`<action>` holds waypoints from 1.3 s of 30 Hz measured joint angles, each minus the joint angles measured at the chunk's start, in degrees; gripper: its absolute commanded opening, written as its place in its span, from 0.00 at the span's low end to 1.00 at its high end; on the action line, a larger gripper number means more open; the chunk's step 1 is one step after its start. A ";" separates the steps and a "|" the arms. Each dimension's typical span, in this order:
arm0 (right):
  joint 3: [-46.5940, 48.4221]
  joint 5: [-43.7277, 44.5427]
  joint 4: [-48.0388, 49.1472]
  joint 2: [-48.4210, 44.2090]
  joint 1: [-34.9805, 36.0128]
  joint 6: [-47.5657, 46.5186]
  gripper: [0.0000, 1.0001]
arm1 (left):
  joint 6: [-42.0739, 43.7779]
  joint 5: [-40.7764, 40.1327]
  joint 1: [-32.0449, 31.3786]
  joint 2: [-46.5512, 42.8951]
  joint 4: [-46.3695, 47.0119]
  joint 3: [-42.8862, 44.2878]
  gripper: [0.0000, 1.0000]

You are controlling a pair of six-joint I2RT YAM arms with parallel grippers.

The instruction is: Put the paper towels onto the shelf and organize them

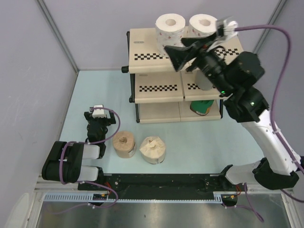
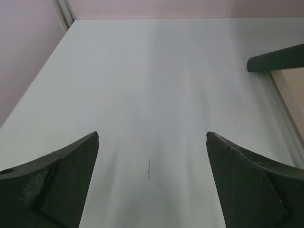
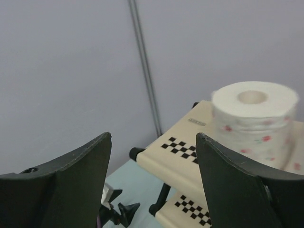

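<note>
Left gripper (image 2: 152, 137): jaws spread wide, nothing between them, low over the pale blue table (image 1: 95, 90), just left of the loose rolls; tan-brown roll (image 1: 124, 144): upright on the table, near edge; cream roll (image 1: 152, 149): upright, just beside the tan-brown one, to its right; shelf (image 1: 147, 45): three tiers, further back; green roll (image 1: 203, 107): bottom tier, right side; grey roll (image 1: 205, 81): middle tier, right side, partly hidden by the right arm; two white dotted rolls (image 1: 170, 26) (image 1: 203, 24): side by side, upright on the top tier; right gripper (image 3: 154, 135): raised beside them, jaws parted, empty.
</note>
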 measured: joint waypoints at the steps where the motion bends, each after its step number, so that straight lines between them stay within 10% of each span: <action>1: 0.22 1.27 0.17 1.11 2.80 -0.98 0.76 | 0.02 0.00 0.00 0.00 0.00 0.00 1.00; 15: 0.79 19.02 13.68 21.09 17.20 -12.02 0.79 | 0.02 0.00 0.00 0.00 0.00 0.00 1.00; 39: 32.48 31.67 25.90 47.74 13.20 -20.52 0.79 | 0.00 0.00 0.00 0.00 0.00 0.00 1.00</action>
